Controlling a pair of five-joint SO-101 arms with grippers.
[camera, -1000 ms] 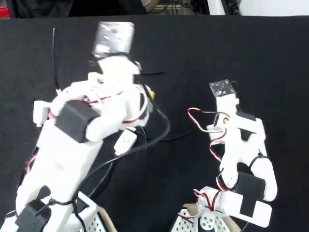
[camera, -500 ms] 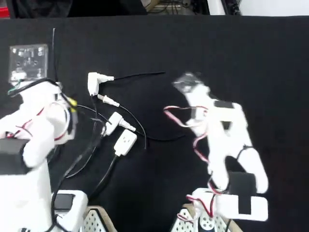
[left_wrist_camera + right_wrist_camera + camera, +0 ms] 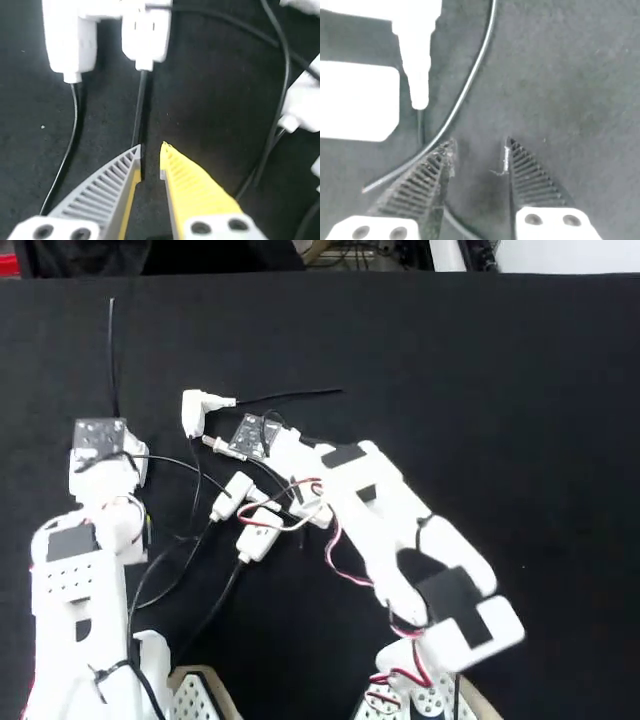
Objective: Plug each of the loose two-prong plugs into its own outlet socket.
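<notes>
Left gripper [image 3: 150, 149]: I am seeing its fingers only a little apart and holding nothing. A black cable [image 3: 139, 110] is running along the table toward the narrow gap.
Right gripper [image 3: 477, 150]: it is standing clearly open with nothing between the fingers, and it is hovering low over the black table [image 3: 500, 390] between the plugs.
Upper plug [image 3: 194, 408]: it is lying loose on the table.
Second plug [image 3: 233, 490]: it is plugged into an outlet socket [image 3: 260, 536].
</notes>
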